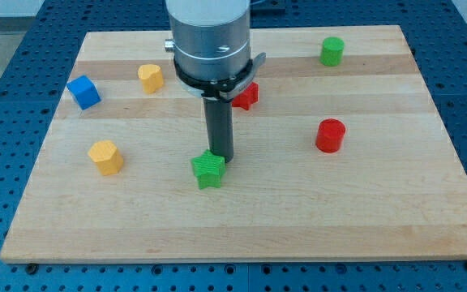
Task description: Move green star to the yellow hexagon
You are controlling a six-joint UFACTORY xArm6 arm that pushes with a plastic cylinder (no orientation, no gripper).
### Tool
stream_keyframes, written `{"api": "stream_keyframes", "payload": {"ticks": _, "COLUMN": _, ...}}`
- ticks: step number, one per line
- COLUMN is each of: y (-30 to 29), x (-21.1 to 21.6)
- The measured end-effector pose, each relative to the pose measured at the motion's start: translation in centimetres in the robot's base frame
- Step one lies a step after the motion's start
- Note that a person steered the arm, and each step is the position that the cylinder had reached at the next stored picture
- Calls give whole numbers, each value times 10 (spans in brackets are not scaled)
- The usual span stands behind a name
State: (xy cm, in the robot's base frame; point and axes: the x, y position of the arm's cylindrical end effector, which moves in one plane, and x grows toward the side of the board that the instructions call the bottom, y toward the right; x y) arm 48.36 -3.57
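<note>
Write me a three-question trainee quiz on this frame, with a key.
1. True or false: my tip stands at the green star's upper right edge.
2. Which block lies nearest the view's left edge? A) blue cube B) red cylinder C) green cylinder
3. Fill in: the red block partly hidden behind the arm lies toward the view's ____ from the green star.

Key: 1 true; 2 A; 3 top.
</note>
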Motion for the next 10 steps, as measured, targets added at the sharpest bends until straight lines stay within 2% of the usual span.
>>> {"api": "stream_keyframes", "payload": {"ticks": 1, "y": 47, "x": 0}}
{"api": "stream_keyframes", "payload": {"ticks": 2, "y": 71, "x": 20}}
{"api": "stream_keyframes", "payload": {"ticks": 4, "y": -45, "x": 23}}
{"api": "stream_keyframes", "payload": {"ticks": 5, "y": -80, "x": 23}}
{"api": "stream_keyframes", "payload": {"ticks": 7, "y": -33, "x": 45}}
{"api": "stream_keyframes", "payload": {"ticks": 10, "y": -113, "x": 45}}
